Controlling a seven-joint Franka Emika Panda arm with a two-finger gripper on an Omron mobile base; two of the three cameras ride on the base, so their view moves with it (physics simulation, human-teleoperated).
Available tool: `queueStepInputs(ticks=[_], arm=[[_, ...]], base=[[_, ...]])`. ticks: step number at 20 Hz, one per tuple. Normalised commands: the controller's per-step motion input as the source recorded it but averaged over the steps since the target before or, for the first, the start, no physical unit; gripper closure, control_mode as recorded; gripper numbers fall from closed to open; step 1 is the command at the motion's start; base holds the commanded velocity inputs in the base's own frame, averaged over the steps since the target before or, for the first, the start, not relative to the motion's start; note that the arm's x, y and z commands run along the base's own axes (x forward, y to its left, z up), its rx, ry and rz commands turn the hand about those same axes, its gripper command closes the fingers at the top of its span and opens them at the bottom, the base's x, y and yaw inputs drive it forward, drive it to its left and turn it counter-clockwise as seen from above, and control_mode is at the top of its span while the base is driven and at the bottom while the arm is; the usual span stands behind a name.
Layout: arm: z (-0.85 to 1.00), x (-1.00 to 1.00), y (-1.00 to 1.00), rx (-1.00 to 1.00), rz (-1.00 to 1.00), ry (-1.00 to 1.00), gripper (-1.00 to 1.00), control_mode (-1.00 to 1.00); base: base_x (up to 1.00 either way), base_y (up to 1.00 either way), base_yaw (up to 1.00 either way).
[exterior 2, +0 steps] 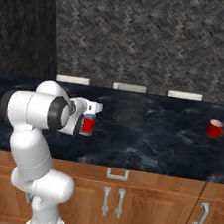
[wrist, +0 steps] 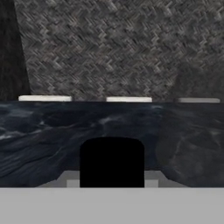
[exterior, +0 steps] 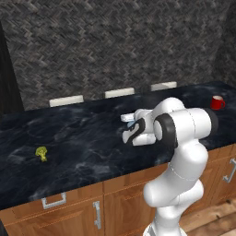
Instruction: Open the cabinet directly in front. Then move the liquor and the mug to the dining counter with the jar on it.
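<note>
Liquor, a small squarish blue-and-red bottle (exterior 2: 87,125), sits clamped in the end effector (exterior 2: 90,115) left of centre, above the black marbled desk (exterior 2: 155,139). Glass: rigid, slippery, breakable; hold the flat sides. Red mug (exterior 2: 214,128) stands far right.

Glossy black marbled stone bench (exterior: 83,138) over warm wooden cabinet fronts (exterior 2: 147,203) (brushed metal handles); rough, matt herringbone wall (exterior 2: 144,33).

White arm rises from base, elbow bent high, forearm reaching fwd roughly level over the tabletop (exterior: 83,138), end effector (exterior 2: 88,123) pointing away from base w/ jaws closed on the liquor (exterior 2: 88,125), its black cap at hand view's bottom.
</note>
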Motion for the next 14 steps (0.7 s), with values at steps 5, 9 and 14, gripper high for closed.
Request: queueStepInputs(ticks=[5, 9, 14], arm=[[0.0, -0.17, 0.0, 0.0, 0.0, -0.21, 1.0, -1.0], [0.0, 0.0, 0.0, 0.0, 0.0, -0.02, 1.0, -1.0], [0.0, 0.0, 0.0, 0.0, 0.0, 0.0, -1.0, -1.0]], base=[[0.0, 0.0, 0.0], [0.0, 0.0, 0.0], [0.0, 0.0, 0.0]])
